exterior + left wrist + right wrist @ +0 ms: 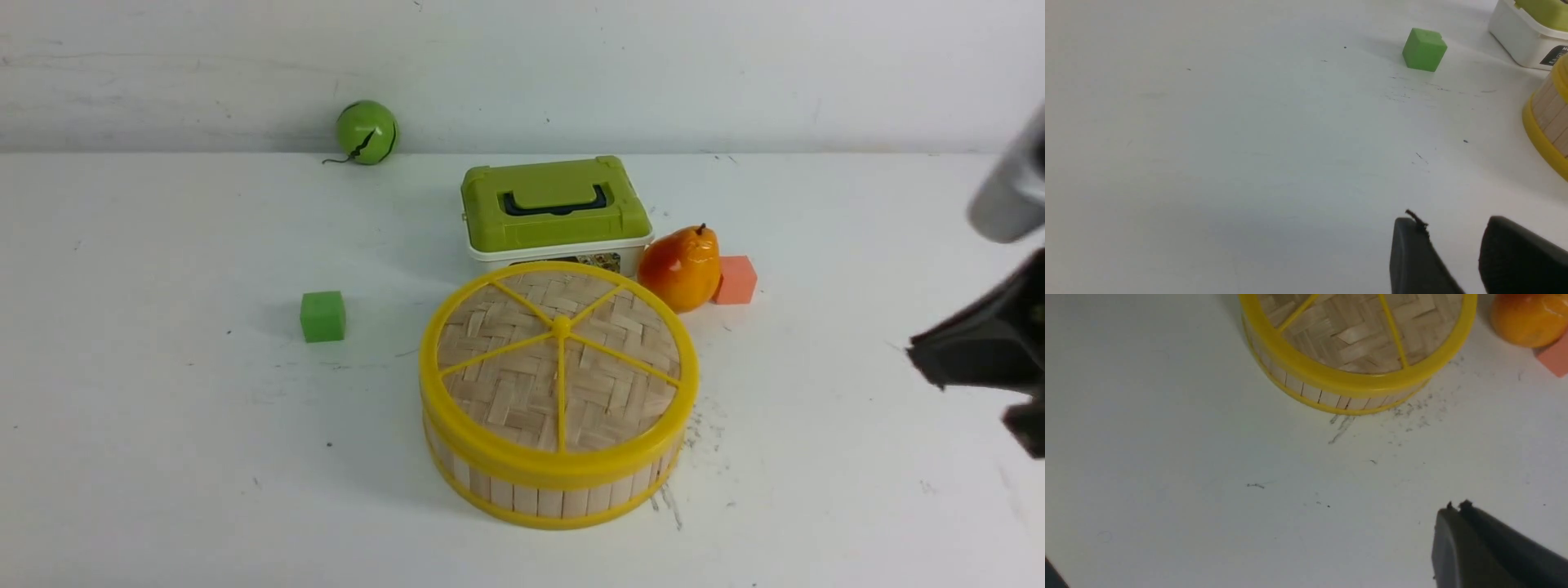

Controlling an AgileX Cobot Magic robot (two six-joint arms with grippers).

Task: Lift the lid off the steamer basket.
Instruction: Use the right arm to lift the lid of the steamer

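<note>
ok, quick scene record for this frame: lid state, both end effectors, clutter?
lid: seated on steamer basket, nothing touching it
left end effector: open, empty, clear of basket
right end effector: shut, empty, off to basket's right
behind basket: green-lidded box, pear, orange cube
left of basket: green cube
far edge: green ball

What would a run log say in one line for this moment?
lid: on steamer basket, untouched | left pincer: open, empty | right pincer: shut, empty, clear of lid | stage: lid not yet gripped
</note>
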